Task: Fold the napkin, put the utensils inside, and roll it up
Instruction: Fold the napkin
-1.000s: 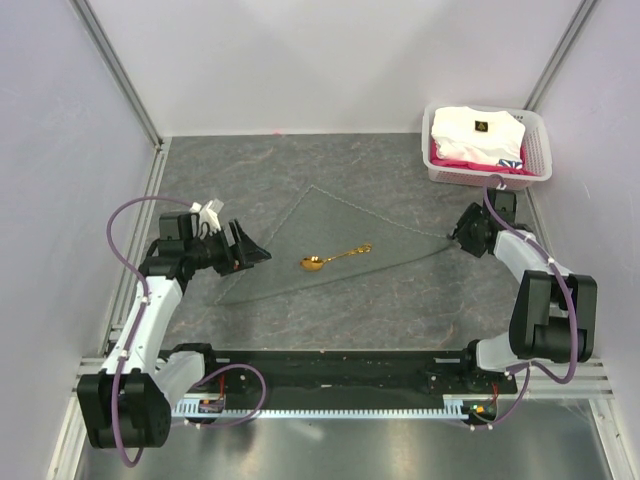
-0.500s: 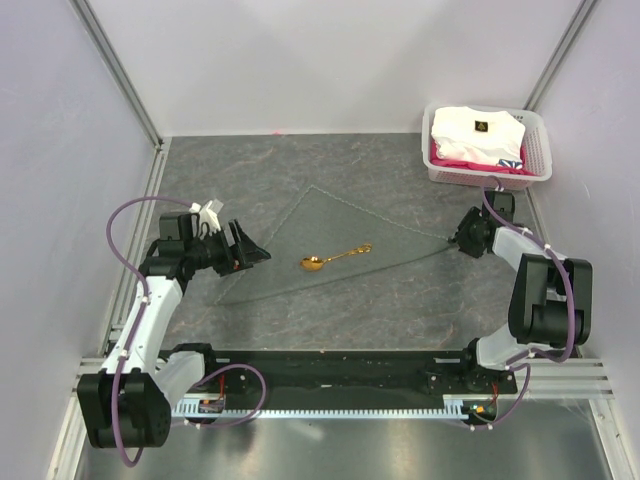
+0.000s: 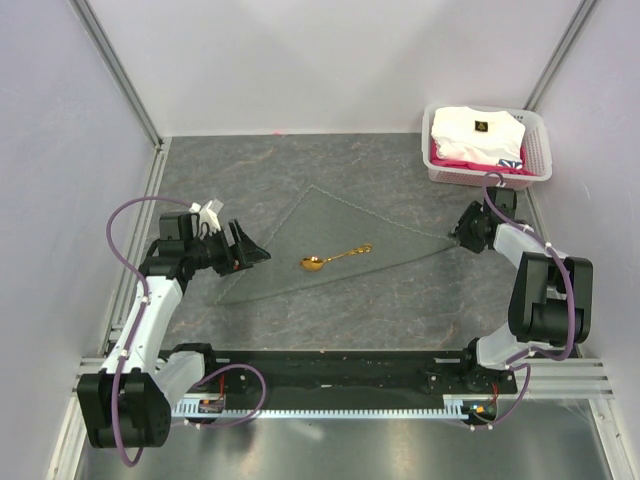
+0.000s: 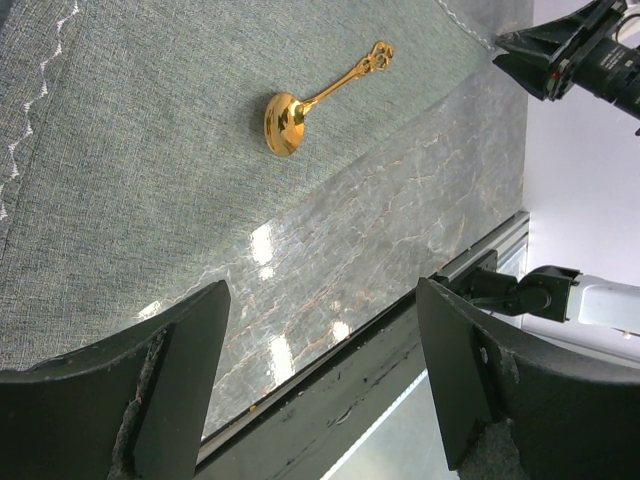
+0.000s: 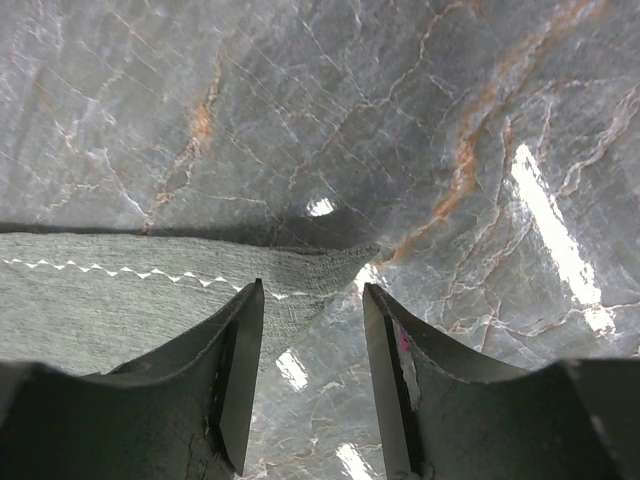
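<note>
The napkin (image 3: 335, 232) lies flat on the table (image 3: 260, 170), folded to a triangle. The gold spoon (image 3: 334, 258) rests on it, ahead of the left gripper (image 3: 252, 252), whose fingers (image 4: 190, 340) stand wide apart. The napkin's corner lies between the parted fingers (image 5: 240, 340) of the right gripper (image 3: 458, 237), not clamped. A white basket (image 3: 540, 160) stands near this gripper.

Bright even light, glare on tabletop (image 5: 545, 210)

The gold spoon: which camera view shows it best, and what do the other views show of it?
The left wrist view: the spoon lies large and sharp on the napkin, bowl and handle clear. The top external view shows it tiny; the right wrist view misses it.
</note>
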`<state>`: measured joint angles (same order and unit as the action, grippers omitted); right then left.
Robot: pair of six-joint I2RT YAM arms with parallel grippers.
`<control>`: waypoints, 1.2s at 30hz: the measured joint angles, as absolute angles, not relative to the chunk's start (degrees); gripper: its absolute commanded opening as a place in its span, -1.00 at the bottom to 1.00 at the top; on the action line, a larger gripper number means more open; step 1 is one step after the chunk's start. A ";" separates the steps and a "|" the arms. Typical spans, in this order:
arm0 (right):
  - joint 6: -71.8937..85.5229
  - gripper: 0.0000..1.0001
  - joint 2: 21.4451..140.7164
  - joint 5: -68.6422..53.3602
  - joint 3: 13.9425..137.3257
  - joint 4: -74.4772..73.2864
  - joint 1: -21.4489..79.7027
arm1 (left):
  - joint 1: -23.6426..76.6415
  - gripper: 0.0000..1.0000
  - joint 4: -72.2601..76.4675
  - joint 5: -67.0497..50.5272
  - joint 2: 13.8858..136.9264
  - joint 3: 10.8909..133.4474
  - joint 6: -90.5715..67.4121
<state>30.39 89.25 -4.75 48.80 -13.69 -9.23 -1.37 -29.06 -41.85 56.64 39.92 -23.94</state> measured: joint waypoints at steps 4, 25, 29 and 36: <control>30.68 0.06 89.27 -4.75 49.23 -13.50 -9.23 | -1.37 0.66 -29.04 -41.82 56.64 39.92 -23.94; 32.36 -0.12 91.74 -2.63 49.17 -13.41 -9.30 | -1.37 0.66 -29.06 -40.60 56.73 39.92 -23.97; 32.77 -0.20 93.12 -2.57 49.17 -13.41 -9.30 | -1.37 0.66 -29.06 -40.58 56.73 39.92 -23.97; 33.12 -0.40 93.41 -2.39 49.17 -13.37 -9.54 | -1.37 0.66 -29.06 -40.58 56.75 39.92 -23.97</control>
